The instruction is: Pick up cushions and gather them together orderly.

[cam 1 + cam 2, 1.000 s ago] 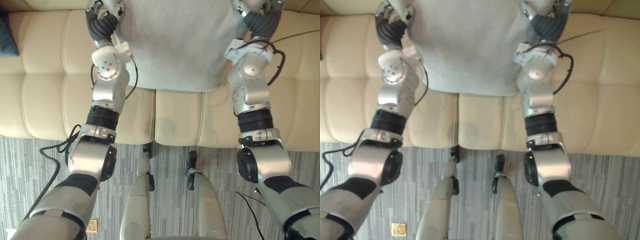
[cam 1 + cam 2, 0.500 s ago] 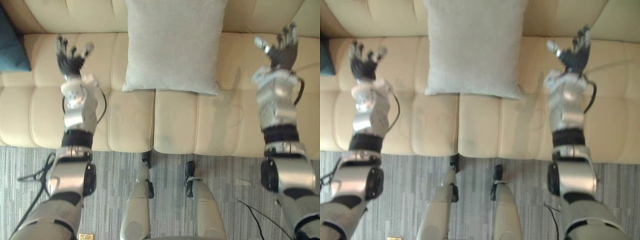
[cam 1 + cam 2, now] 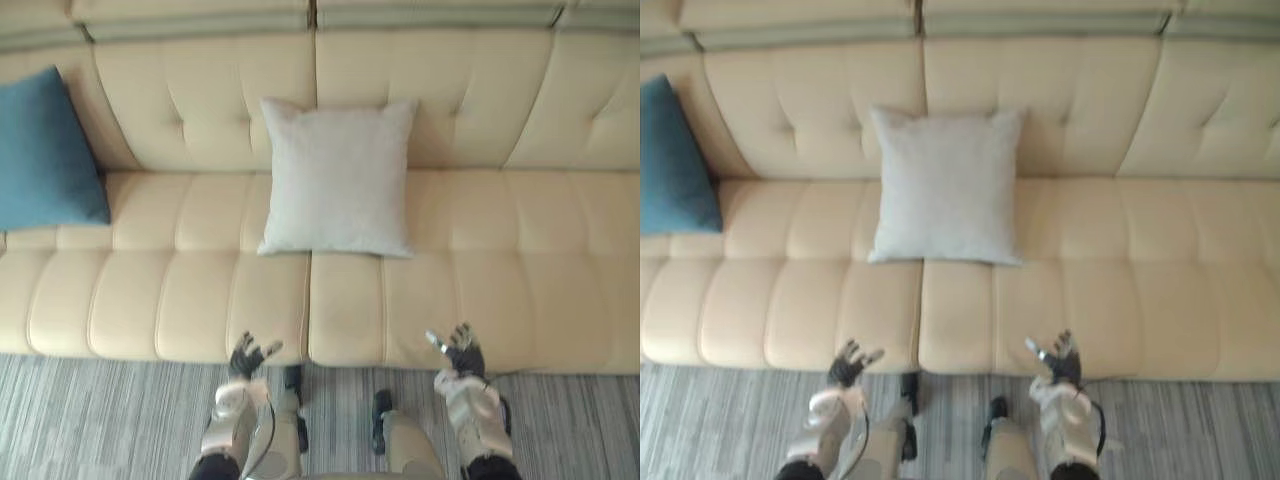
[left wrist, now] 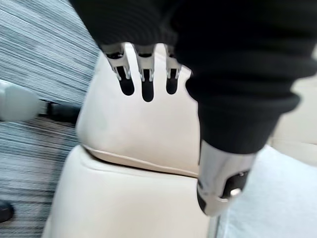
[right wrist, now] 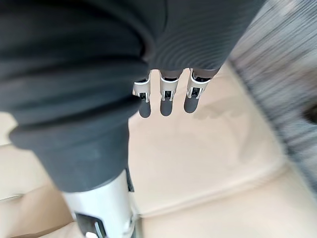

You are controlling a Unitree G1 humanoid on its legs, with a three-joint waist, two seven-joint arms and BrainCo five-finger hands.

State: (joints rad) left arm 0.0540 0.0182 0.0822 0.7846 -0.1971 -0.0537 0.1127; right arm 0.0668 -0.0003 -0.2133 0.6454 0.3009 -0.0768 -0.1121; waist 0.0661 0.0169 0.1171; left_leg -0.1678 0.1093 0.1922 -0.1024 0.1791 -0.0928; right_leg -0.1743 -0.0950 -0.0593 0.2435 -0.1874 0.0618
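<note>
A light grey cushion (image 3: 338, 178) leans upright against the backrest at the middle of the cream sofa (image 3: 470, 270). A teal cushion (image 3: 42, 150) leans in the sofa's left corner. My left hand (image 3: 246, 357) hovers at the sofa's front edge, fingers spread and holding nothing. My right hand (image 3: 457, 352) is at the same front edge further right, also open and free. Both hands are well short of the grey cushion. In the wrist views straight fingers (image 4: 142, 74) and fingers (image 5: 166, 96) point over the cream seat.
The sofa's tufted seat (image 3: 1140, 290) stretches wide to the right of the grey cushion. Grey striped carpet (image 3: 100, 420) lies in front of the sofa.
Both hands have let go of the grey cushion and drawn back to the sofa's front edge. The camera has pulled back, showing more of the sofa and the teal cushion.
</note>
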